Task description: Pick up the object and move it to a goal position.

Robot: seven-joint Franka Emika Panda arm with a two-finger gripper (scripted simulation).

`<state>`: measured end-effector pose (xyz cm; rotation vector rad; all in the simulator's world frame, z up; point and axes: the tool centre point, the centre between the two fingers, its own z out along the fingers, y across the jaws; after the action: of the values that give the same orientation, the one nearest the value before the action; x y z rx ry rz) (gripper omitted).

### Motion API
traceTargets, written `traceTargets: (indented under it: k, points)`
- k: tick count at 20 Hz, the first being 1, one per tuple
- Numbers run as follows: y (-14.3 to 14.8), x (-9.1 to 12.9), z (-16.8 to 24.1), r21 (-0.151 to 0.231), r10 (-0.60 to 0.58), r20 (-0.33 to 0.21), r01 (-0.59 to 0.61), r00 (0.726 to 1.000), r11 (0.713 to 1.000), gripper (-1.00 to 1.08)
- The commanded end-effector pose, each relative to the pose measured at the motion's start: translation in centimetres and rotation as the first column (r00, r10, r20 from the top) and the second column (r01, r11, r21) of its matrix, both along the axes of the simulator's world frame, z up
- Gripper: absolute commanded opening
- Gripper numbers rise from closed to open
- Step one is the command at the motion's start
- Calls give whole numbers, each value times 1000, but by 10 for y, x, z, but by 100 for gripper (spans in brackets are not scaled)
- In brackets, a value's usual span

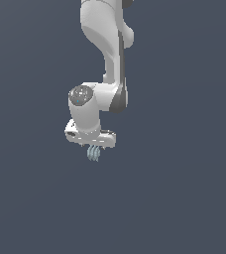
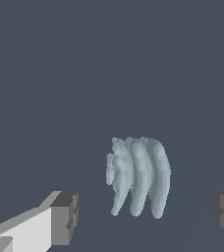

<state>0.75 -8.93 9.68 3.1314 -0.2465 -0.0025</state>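
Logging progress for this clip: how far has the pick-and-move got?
Done: the gripper is lined up over the object, its fingers wide apart on either side. In hand: the approach; no grasp yet, since the fingers are clear of the object. Left: closing, lifting, and carrying to the goal, which neither view shows.

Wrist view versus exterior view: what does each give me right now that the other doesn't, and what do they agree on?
Only the wrist view shows the two dark fingertips, wide apart with clear gaps to the object between them, and the object's ribs as separate curved slices. Only the exterior view shows the arm reaching down from above and the white gripper body directly over the object; its fingers are not discernible there. Both show the pale blue-grey object on a plain dark surface, not gripped.
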Motion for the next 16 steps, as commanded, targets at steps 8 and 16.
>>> traceTargets:
  k: [8,16]
  points:
    - [-5,0,-12,0,-14,0,14,1000,1000,100]
    - [-6,-1,-50,0,-16,1,16,1000,1000,100]
